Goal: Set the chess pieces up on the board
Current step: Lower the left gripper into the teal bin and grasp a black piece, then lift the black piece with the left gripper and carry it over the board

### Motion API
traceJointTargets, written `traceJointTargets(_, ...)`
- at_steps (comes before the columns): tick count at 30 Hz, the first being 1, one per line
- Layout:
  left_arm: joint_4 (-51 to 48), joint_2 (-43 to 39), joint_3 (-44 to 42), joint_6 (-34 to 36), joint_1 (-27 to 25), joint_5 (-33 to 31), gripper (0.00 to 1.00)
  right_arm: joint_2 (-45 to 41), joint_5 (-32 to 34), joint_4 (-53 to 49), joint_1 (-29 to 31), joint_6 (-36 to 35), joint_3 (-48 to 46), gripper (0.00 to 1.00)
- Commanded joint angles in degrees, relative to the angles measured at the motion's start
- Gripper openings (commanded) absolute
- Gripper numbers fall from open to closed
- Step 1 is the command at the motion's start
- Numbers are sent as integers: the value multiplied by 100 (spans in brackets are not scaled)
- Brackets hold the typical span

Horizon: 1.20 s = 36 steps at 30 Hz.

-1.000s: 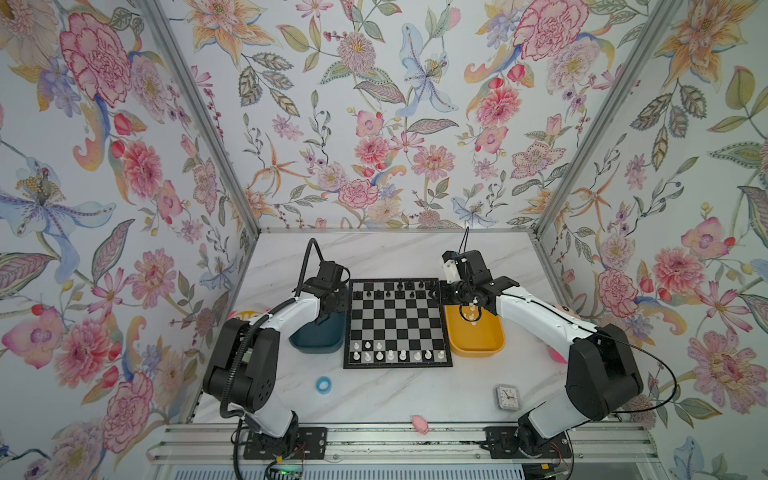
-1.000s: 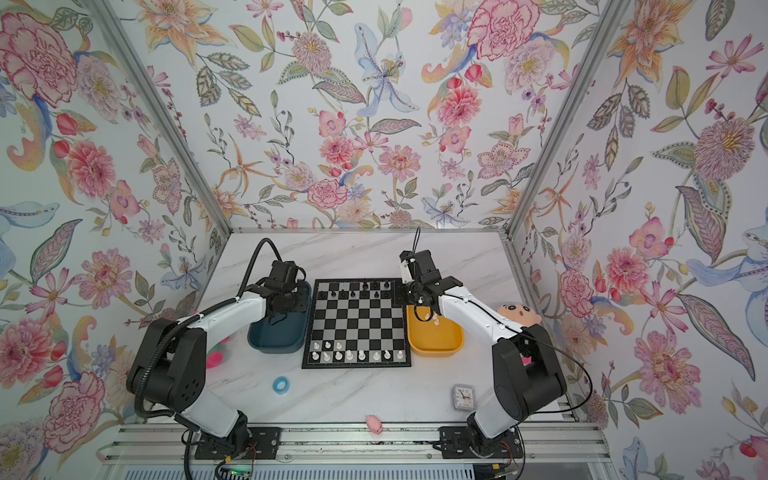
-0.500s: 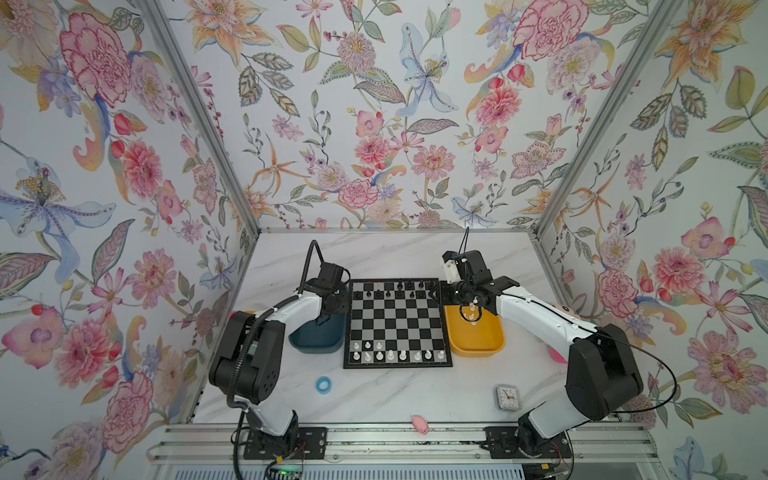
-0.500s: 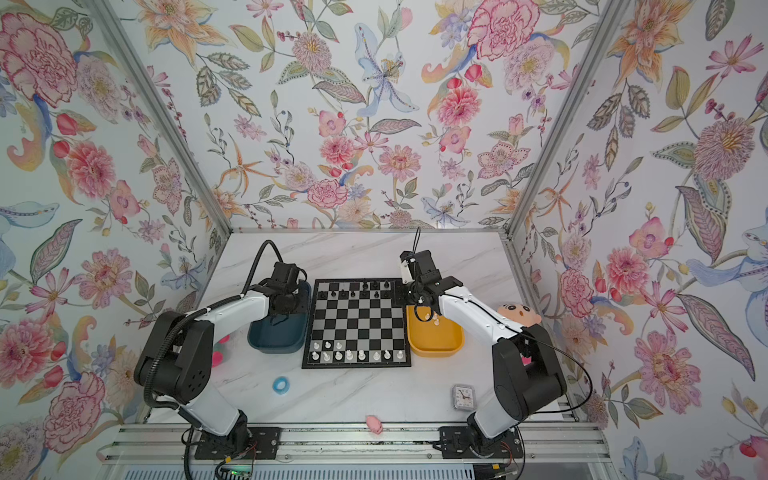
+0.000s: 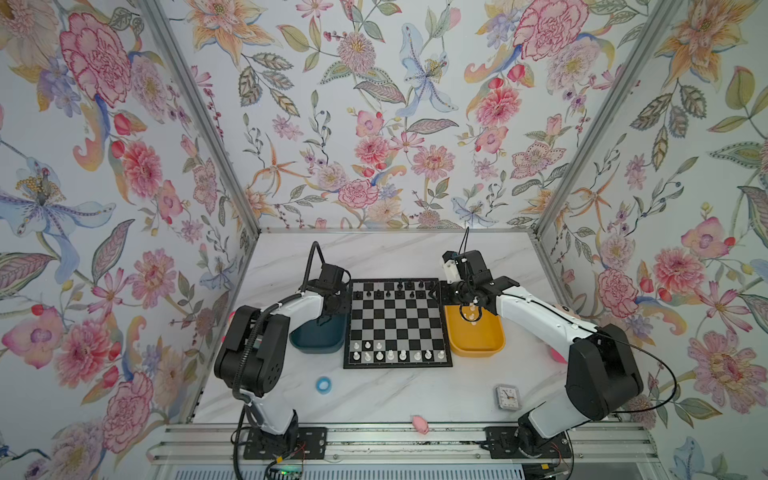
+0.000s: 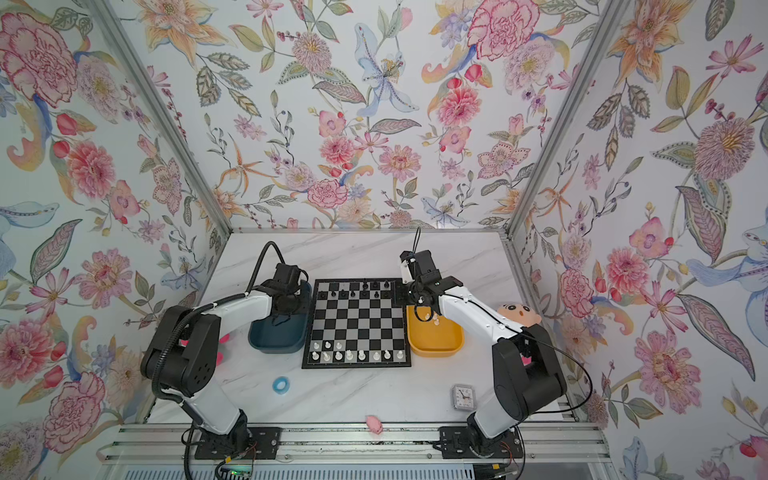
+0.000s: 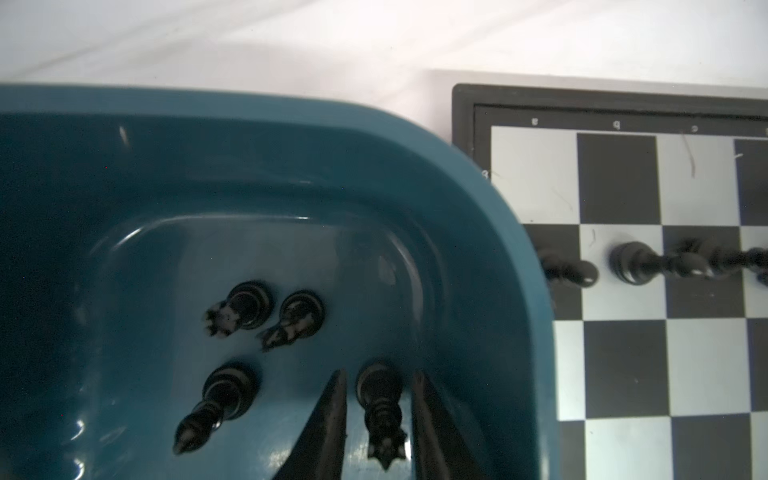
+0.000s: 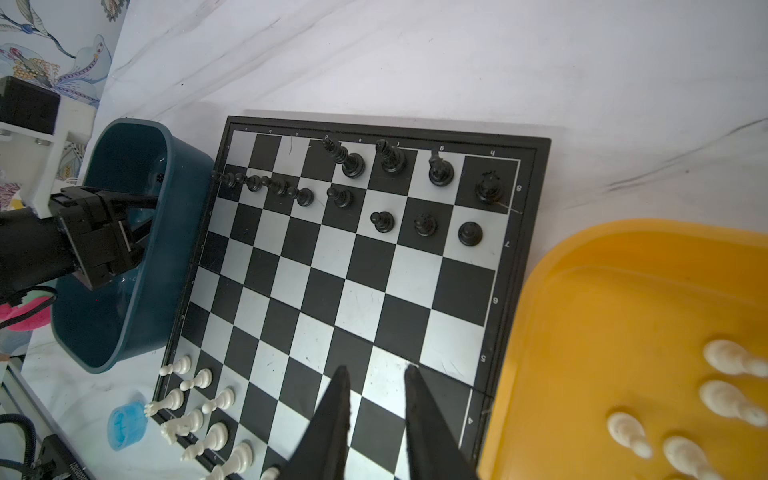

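With the left pincer (image 7: pixel 379 374) slightly open astride a black crowned piece (image 7: pixel 380 401) in the teal bin (image 7: pixel 291 124), close squarely on its stem before lifting to the board (image 7: pixel 698 365); the right pincer (image 8: pixel 377 370) hangs part-open, empty.

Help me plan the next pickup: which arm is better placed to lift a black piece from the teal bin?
Left. Its jaws are down in the teal bin, straddling a black piece. The right arm holds its jaws empty, across the board from that bin.
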Motion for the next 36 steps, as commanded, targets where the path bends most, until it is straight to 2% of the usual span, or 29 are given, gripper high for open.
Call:
traceJointTargets(1, 47, 81, -88, -55, 68, 68, 29, 3, 87, -81, 38, -25, 94, 25)
traceJointTargets(20, -27, 70, -79, -12, 60, -11, 14, 20, 87, -79, 38, -12, 94, 25)
traceJointTargets(36, -470, -910, 96, 32, 60, -374, 10, 73, 67, -55, 57, -19, 155, 25)
